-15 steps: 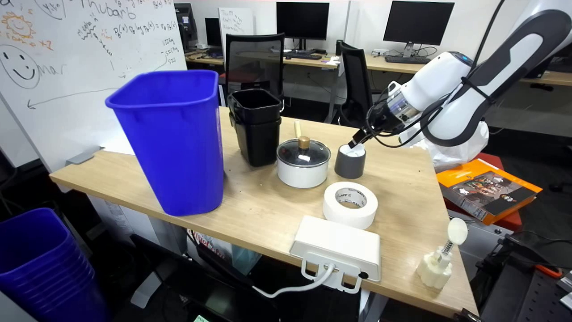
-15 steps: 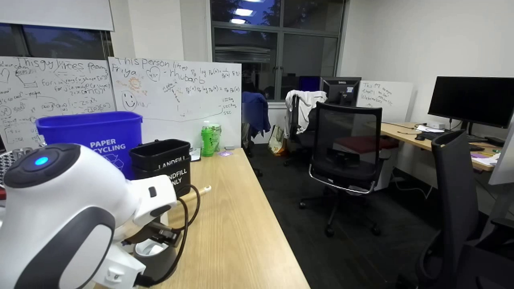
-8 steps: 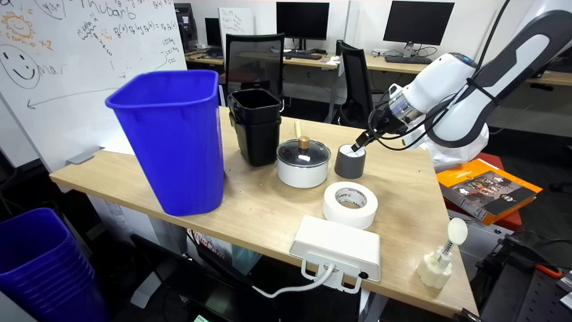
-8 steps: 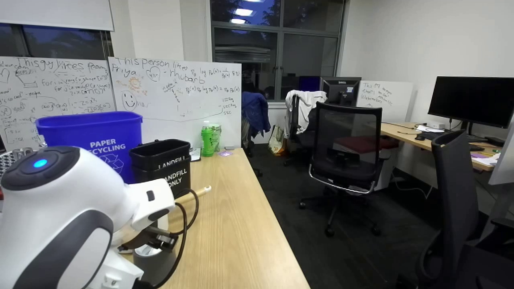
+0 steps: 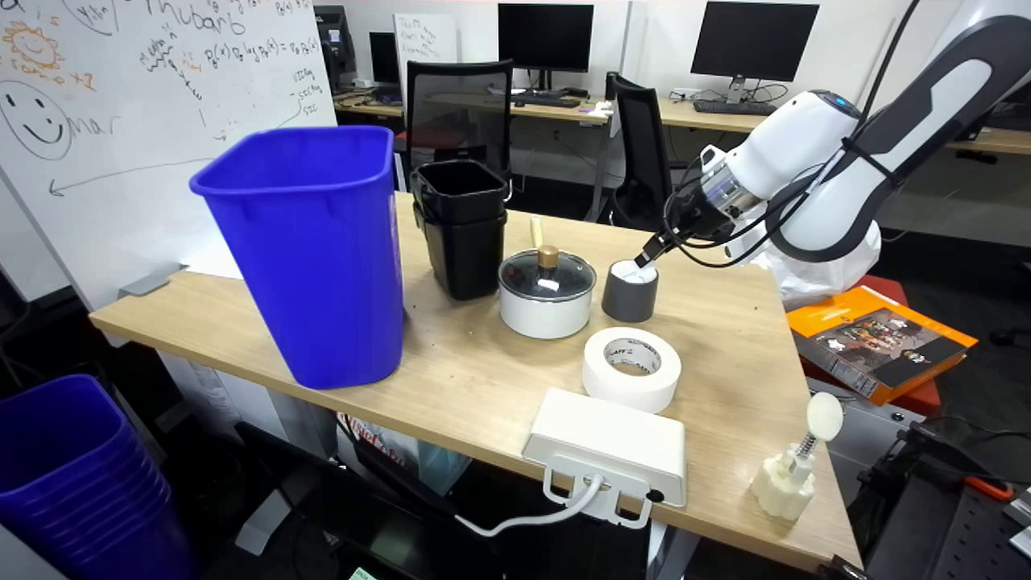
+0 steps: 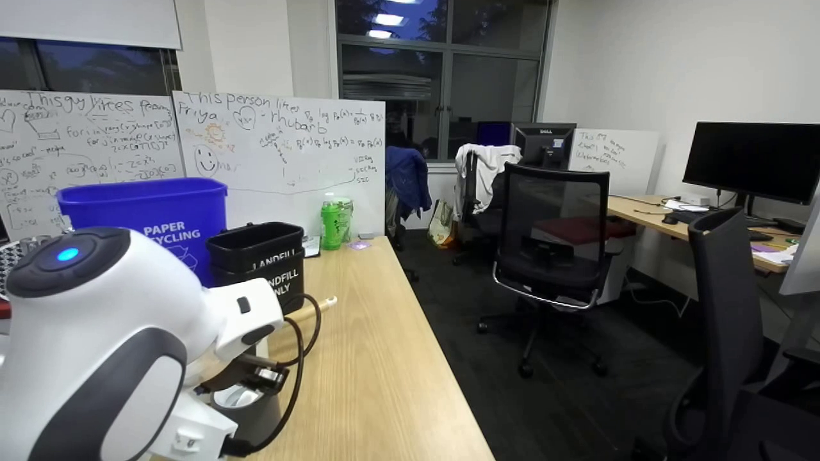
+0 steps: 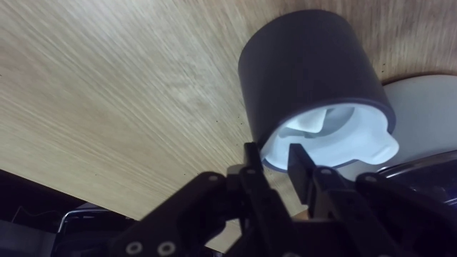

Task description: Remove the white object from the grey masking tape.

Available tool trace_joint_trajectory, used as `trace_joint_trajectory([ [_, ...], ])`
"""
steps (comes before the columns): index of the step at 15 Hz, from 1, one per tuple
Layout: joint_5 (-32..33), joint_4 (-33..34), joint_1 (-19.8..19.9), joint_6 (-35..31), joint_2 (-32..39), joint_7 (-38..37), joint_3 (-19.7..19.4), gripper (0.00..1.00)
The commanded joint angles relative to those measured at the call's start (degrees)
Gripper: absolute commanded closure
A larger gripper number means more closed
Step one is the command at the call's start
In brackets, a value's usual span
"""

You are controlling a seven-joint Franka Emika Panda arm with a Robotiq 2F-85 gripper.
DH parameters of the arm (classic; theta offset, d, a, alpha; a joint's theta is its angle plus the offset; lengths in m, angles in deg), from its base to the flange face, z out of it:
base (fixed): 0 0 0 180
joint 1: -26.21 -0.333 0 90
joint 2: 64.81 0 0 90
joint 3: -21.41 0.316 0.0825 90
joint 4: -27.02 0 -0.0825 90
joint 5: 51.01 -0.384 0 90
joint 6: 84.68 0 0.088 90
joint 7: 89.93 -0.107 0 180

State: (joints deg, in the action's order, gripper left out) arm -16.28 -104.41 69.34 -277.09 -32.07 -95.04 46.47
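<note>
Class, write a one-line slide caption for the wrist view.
Open gripper at the mouth of a dark grey roll, a white cup-like piece nested inside.

On the Robotiq gripper we saw black fingers and black linkages with pale round screw heads. Just behind it we noted a silvery metal collar, and beside it, looping black cables. Farther back, the glossy white Franka Emika Panda arm wore dark grey panels with pale rounded insets, a black cable tie and a black cap bearing a blue light.
</note>
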Motion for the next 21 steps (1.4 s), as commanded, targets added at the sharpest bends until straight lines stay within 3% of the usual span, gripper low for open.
trace_joint_trajectory([
  [1,1.52,-0.3,1.67,2.07,-0.87,0.92,1.2,0.74],
  [3,1.8,-0.21,1.66,2.17,-0.88,0.97,1.06,0.77],
  [4,1.77,-0.1,1.38,2.07,-0.93,0.97,0.72,0.89],
  [5,1.77,-0.02,1.25,1.93,-0.94,1.02,0.53,0.95],
  [7,1.53,0.17,0.73,1.84,-1.15,1.11,-0.1,1.0],
  [21,-2.03,1.77,-1.96,3.93,-4.71,-1.5,-2.73,0.99],
])
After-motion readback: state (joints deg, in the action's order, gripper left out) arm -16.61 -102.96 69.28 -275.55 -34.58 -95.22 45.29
